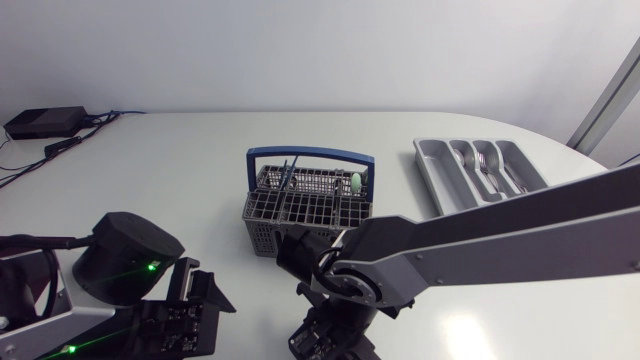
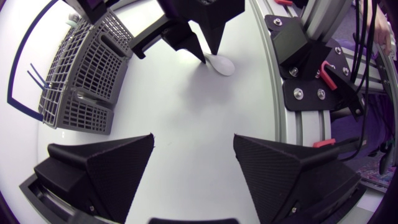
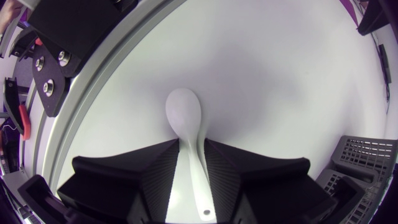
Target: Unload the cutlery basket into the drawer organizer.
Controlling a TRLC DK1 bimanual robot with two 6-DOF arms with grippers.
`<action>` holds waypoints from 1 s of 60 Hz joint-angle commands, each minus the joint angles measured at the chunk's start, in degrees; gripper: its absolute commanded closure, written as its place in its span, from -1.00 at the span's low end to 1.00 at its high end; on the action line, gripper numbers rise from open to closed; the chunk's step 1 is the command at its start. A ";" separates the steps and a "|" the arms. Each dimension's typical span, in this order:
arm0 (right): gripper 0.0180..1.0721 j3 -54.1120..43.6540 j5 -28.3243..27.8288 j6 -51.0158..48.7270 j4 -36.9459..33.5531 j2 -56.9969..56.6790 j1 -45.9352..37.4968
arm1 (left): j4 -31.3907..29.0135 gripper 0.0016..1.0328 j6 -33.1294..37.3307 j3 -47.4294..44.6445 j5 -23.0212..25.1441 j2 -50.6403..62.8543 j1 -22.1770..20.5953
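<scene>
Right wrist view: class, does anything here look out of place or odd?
One thing: the white spoon, gripped by its handle in the right hand, is down by the table's near edge, away from both the cutlery basket and the drawer organizer it belongs in. Nothing looks spilled or damaged.

The grey mesh cutlery basket sits at the middle of the white worktop. The grey plastic drawer organizer lies to its right, slightly farther back. In front of the basket, the right end effector grips the white plastic spoon, whose bowl rests on the worktop ahead of the left end effector.
</scene>
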 commanded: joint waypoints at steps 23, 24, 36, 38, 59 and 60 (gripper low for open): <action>0.79 -1.94 -0.10 0.03 -2.28 -0.68 -0.79 | 1.62 -0.70 2.71 0.63 0.19 2.73 1.25; 0.79 -2.03 -0.18 0.03 -2.55 -1.12 -0.87 | 1.79 -0.70 2.71 0.63 0.19 2.73 1.34; 0.79 -3.70 -0.18 -0.41 -5.36 -7.45 -3.86 | 3.11 -0.71 2.53 2.56 0.28 4.40 3.10; 0.79 -4.14 -0.18 -0.59 -5.98 -8.68 -4.83 | 3.46 -0.70 2.35 3.00 0.28 5.01 3.62; 0.79 -9.77 -0.10 -3.84 -10.19 -19.93 -15.38 | 4.69 -0.71 0.33 5.11 0.28 7.21 4.50; 0.79 -9.94 -0.10 -4.02 -10.37 -20.37 -15.82 | 4.69 -0.71 0.33 5.11 0.28 7.21 4.50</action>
